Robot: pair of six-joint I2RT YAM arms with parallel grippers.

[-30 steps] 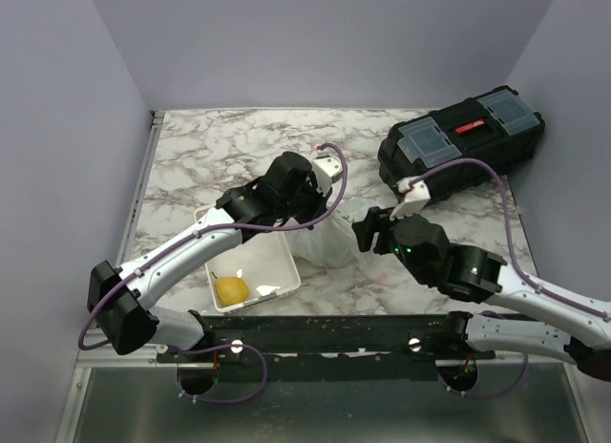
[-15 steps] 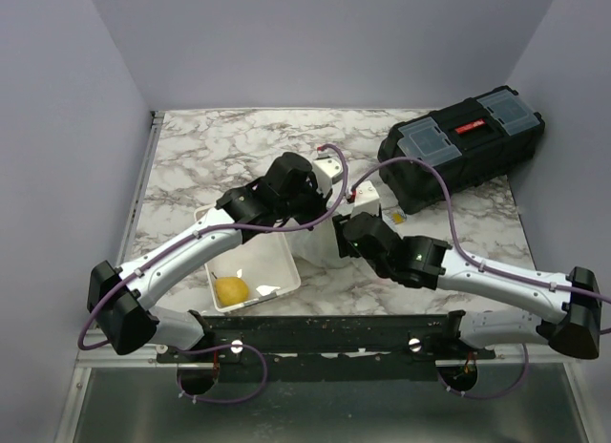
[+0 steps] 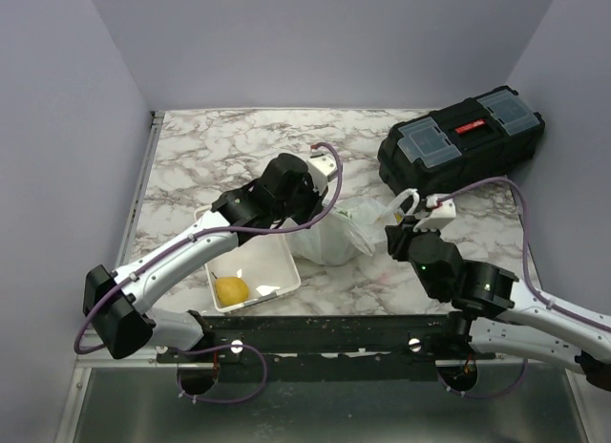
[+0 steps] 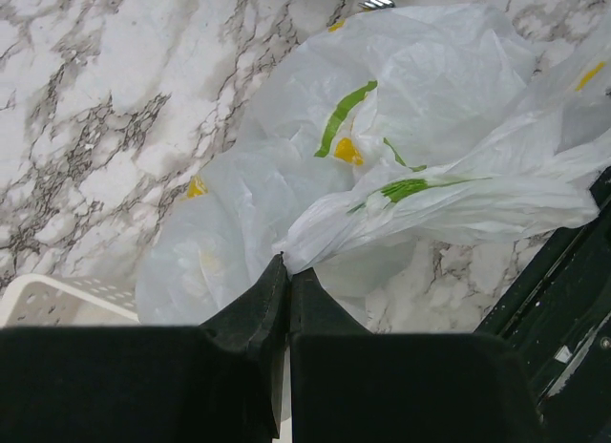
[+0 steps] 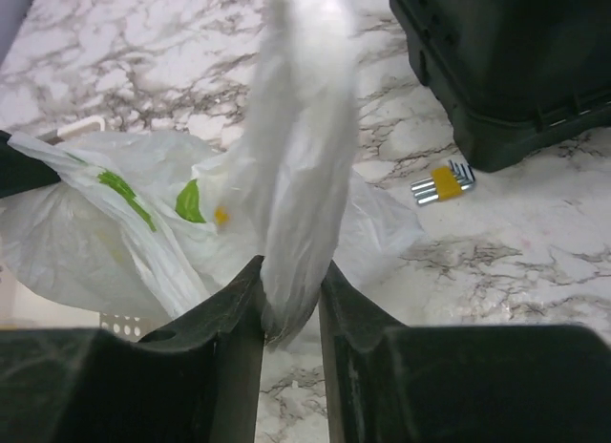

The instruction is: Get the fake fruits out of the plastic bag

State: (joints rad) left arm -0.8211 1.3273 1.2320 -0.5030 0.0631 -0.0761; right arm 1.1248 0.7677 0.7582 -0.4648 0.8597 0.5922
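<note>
The plastic bag (image 3: 334,238) lies crumpled on the marble table, white and translucent with green and yellow print. My left gripper (image 3: 313,214) is shut on a fold of the bag (image 4: 410,128), its fingertips (image 4: 272,281) pressed together on the plastic. My right gripper (image 5: 291,300) is closing on a bunched strand of the bag (image 5: 296,157) that rises taut between its jaws. In the top view the right gripper (image 3: 399,231) stands at the bag's right side, by a loop handle (image 3: 396,202). The fake fruits are hidden; none shows through the plastic.
A white tray (image 3: 277,271) holding a yellow pear-like fruit (image 3: 231,290) sits left of the bag. A black toolbox (image 3: 463,142) stands at the back right, also in the right wrist view (image 5: 506,61). A small set of hex keys (image 5: 442,182) lies by it.
My right arm reached in at the bag, then drew back to the right with its jaws closing on a strand of it. The bag now stretches rightward. The left gripper kept its hold.
</note>
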